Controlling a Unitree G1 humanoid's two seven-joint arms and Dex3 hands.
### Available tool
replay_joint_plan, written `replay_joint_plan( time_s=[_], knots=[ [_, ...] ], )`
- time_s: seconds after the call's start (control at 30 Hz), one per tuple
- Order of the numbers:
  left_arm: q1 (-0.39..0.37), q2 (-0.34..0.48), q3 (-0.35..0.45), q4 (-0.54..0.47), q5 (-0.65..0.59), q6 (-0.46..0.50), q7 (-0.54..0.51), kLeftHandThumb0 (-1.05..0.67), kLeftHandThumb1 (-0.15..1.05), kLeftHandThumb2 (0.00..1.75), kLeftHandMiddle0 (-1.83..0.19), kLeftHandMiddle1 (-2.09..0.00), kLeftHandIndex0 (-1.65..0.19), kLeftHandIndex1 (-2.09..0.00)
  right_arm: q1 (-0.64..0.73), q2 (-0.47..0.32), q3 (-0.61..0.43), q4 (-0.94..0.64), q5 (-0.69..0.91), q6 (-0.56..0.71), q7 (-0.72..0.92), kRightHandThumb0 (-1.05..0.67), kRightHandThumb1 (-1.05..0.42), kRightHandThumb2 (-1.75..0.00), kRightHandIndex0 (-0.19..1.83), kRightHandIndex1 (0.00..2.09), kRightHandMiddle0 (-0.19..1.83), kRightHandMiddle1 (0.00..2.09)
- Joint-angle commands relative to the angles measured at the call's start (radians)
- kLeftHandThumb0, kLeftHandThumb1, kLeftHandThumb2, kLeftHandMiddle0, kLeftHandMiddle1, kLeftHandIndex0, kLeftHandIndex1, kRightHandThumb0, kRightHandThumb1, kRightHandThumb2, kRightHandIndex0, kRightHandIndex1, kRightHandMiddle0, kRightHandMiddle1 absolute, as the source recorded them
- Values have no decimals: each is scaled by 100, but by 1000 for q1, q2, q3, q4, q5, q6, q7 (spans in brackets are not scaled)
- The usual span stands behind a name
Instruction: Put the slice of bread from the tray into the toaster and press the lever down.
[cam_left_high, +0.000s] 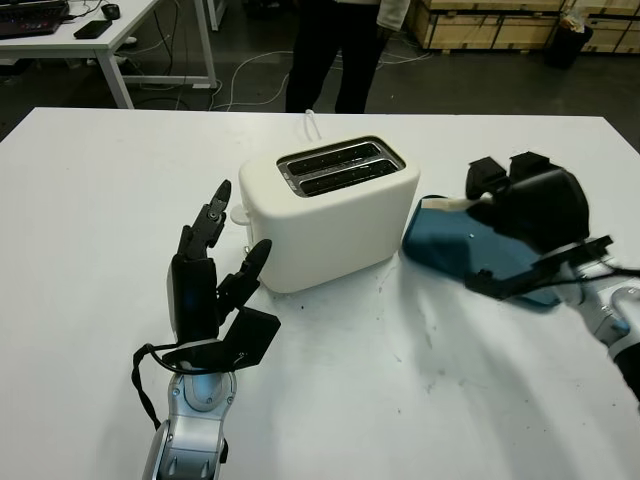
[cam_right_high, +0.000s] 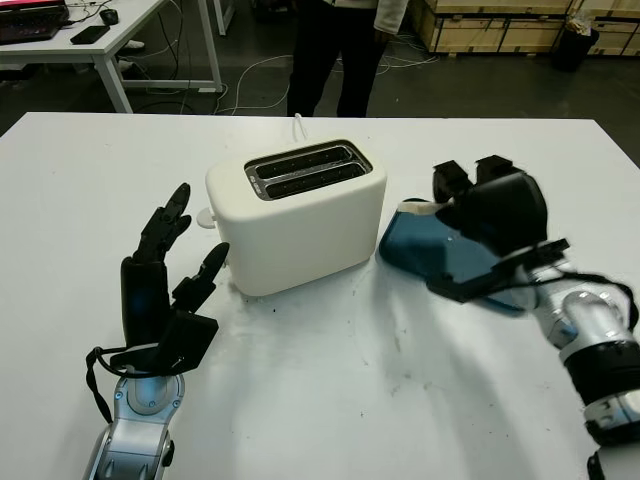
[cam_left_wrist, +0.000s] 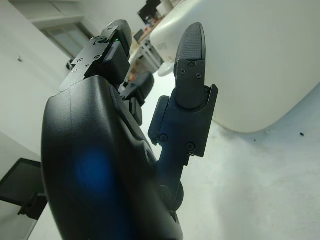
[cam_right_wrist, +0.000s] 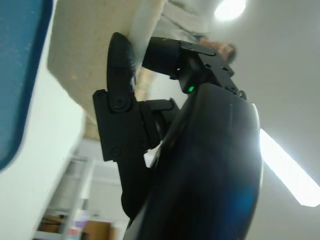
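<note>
The pick-up is in hand: the right hand (cam_right_high: 478, 212), over the blue tray (cam_right_high: 435, 255) toward the desk's right edge, pinches the bread slice (cam_right_wrist: 100, 45). Next it must lift the slice and line it up over a slot of the toaster (cam_left_high: 330, 210) mid-desk. The left hand (cam_left_high: 205, 280) is open beside the toaster.

The toaster (cam_left_high: 330, 208) stands mid-table (cam_left_high: 90, 200), the tray (cam_left_high: 450, 245) just right of it.

Cream plastic two-slot toaster (cam_left_high: 335, 212) stands upright mid-table, toward the far edge, slots empty. Dark blue flat tray (cam_left_high: 462, 250) lies just right of it. Pale beige bread slice (cam_right_wrist: 102, 47) pinched in right hand (cam_left_high: 525, 205) above the tray.
</note>
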Motion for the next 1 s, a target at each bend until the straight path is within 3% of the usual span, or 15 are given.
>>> replay_joint_plan(
  time_s=[0.0, 0.1, 0.23, 0.37, 0.47, 0.53, 0.6, 0.63, 0.77, 0.97],
  knots=[
    [-21, 7, 4, 7, 6, -15, -1, -51, 92, 26, -17, -79, -41, -1, -48, -29, -41, 30, 91, -61, 78, -35, -92, -30, 62, 175, 45, 169],
    [-25, 3, 3, 7, -6, -6, -12, -52, 92, 27, -15, -80, -40, 0, -107, -56, -66, 83, 175, -131, 194, -36, -92, -29, 63, 175, 53, 154],
    [-30, -4, 0, 10, -9, 1, -19, -55, 92, 26, -14, -81, -40, 0, -212, -73, -97, 175, 298, -222, 363, -32, -92, -27, 57, 175, 51, 156],
    [-32, -7, -3, 13, -9, -2, -21, -53, 92, 26, -14, -82, -39, 0, -321, -78, -110, 245, 366, -229, 514, -32, -92, -26, 59, 175, 59, 145],
    [-30, -8, -5, 14, -2, -3, -16, -53, 92, 26, -13, -83, -39, 0, -404, -69, -124, 307, 417, -254, 600, -29, -92, -24, 70, 156, 76, 113],
    [-29, -8, -5, 14, -1, -4, -14, -53, 92, 25, -12, -84, -39, 0, -455, -63, -131, 338, 442, -255, 648, -28, -92, -20, 85, 123, 87, 93],
    [-27, -8, -4, 15, -2, -6, -12, -53, 92, 25, -12, -84, -39, 0, -501, -55, -139, 366, 473, -247, 705, -29, -92, -20, 76, 146, 80, 110],
    [-27, -8, -4, 16, -1, -7, -11, -53, 92, 25, -12, -84, -39, 0, -524, -47, -148, 387, 497, -252, 738, -30, -92, -21, 69, 163, 68, 135],
    [-28, -7, -4, 20, 3, -7, -8, -55, 92, 25, -12, -86, -39, -1, -618, -30, -159, 458, 541, -260, 838, -40, -92, -23, 67, 174, 58, 160],
    [-23, -12, -8, 16, 4, 2, -12, -53, 92, 25, -11, -86, -39, 0, -762, 4, -139, 508, 518, -177, 896, -38, -92, -20, 74, 174, 66, 154]
  ],
)
